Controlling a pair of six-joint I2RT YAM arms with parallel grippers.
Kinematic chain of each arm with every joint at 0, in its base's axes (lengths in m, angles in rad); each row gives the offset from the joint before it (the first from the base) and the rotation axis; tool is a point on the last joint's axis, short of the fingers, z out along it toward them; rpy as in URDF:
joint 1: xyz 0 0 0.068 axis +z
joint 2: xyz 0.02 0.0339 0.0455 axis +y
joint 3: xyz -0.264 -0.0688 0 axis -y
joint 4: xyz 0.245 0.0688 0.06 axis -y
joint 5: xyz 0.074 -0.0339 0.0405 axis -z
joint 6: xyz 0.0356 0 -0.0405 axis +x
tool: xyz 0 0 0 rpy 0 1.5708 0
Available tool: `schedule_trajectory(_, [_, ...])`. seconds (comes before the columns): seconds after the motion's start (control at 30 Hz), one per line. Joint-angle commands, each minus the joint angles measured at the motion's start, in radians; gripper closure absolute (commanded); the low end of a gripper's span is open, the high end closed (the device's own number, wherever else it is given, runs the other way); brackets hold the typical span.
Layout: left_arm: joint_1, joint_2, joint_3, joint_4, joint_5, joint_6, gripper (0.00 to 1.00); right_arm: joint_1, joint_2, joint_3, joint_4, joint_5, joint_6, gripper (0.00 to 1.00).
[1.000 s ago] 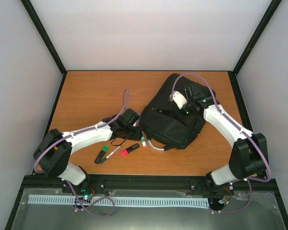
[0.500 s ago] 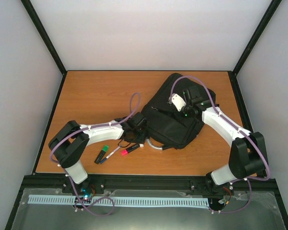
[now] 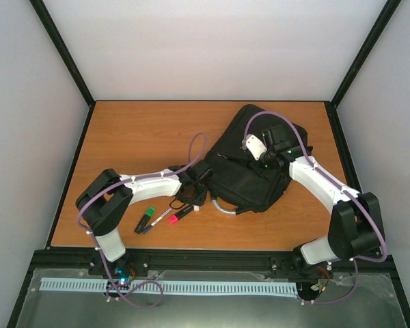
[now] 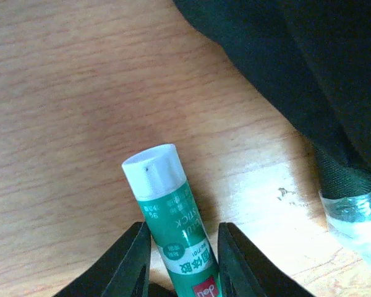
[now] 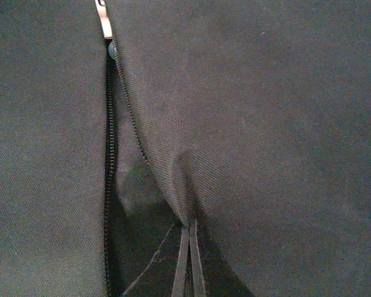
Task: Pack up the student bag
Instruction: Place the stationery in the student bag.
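The left gripper [image 4: 184,238] is part open around a white-capped green glue stick [image 4: 164,198], with the student bag [image 3: 240,184] just off to its right. The right gripper [image 5: 187,253] is down on the bag, pinching a fold of fabric beside the open zip [image 5: 108,161].

A green glue stick [image 4: 167,216], green marker [image 3: 145,220], pen [image 3: 160,217] and red highlighter [image 3: 182,213] sit on the wooden table [image 3: 137,137].

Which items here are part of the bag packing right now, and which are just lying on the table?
In the job now: student bag, its fabric pinched beside the open zip by the right gripper; glue stick, between the left gripper's part-open fingers.
Lying untouched on the table: green marker, pen, red highlighter, probably waiting to be packed.
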Motion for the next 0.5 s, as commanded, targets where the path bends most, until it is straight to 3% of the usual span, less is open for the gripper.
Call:
schedule_trajectory(0.0, [-0.008, 0.033, 0.062, -0.038, 0.005, 0.050, 0.68, -0.002, -0.021, -0.010, 0.034, 0.042, -0.008, 0.97])
schedule_trajectory(0.3, [-0.026, 0.033, 0.057, 0.036, 0.149, 0.177, 0.71, -0.002, -0.013, -0.013, 0.035, 0.040, -0.011, 0.97])
schedule_trajectory(0.47, [-0.048, 0.021, 0.064, -0.063, 0.088, 0.194, 0.58, -0.002, -0.012, -0.014, 0.036, 0.037, -0.012, 0.97])
